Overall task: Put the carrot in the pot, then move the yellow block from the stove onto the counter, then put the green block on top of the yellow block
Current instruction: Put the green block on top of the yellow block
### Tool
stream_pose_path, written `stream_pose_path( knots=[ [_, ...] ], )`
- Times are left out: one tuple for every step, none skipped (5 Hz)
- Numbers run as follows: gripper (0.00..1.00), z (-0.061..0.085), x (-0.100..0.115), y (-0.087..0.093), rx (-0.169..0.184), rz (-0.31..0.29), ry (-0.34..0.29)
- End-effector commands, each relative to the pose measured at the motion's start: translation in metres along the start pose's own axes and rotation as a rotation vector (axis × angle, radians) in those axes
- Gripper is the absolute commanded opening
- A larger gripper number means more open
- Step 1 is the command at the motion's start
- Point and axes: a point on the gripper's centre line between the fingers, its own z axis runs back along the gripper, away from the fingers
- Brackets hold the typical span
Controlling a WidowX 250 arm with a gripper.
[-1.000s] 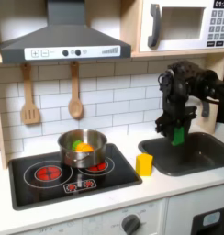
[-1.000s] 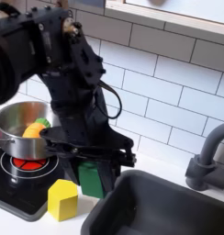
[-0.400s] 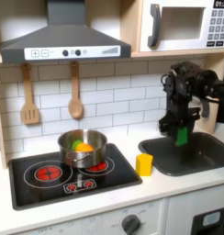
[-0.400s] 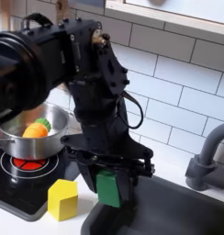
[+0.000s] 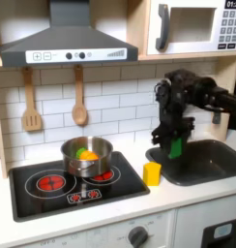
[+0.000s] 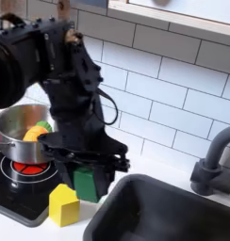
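White tiles behind, the gripper (image 6: 86, 181) jaws clamp the green block (image 6: 86, 184) just above-right of the yellow block (image 6: 64, 204) on the counter (image 5: 139, 203).

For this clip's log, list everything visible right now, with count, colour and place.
carrot: one, orange with green end, inside the pot.
pot: one, shiny steel, on the stove.
stove: one, black with red rings, set in the counter.
yellow block: one, on the counter beside the stove in both exterior views.
green block: one, held in the tool, above and just right of the yellow block in the second exterior view.
counter: one, cream-white.
sink: one, dark grey, at the first exterior view's right.
faucet: one, grey, behind the sink.
wooden utensils: two, hanging on the tiled wall.
tool: one, black, shut on the green block.
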Motion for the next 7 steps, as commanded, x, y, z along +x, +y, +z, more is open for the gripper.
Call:
stream_pose_path(
  knots=[
    [0.0,0.003,0.006,0.029,0.029,0.044,-0.018],
    [0.0,0.001,0.006,0.042,0.043,0.062,-0.021],
    [0.0,-0.004,0.004,0.052,0.063,0.069,-0.014],
    [0.0,-0.002,0.005,0.054,0.08,0.052,-0.03],
    [0.0,-0.005,0.002,0.053,0.073,0.052,-0.019],
    [0.0,-0.008,-0.002,0.048,0.063,0.044,-0.008],
    [0.0,-0.011,-0.003,0.049,0.061,0.06,0.003]
  ],
)
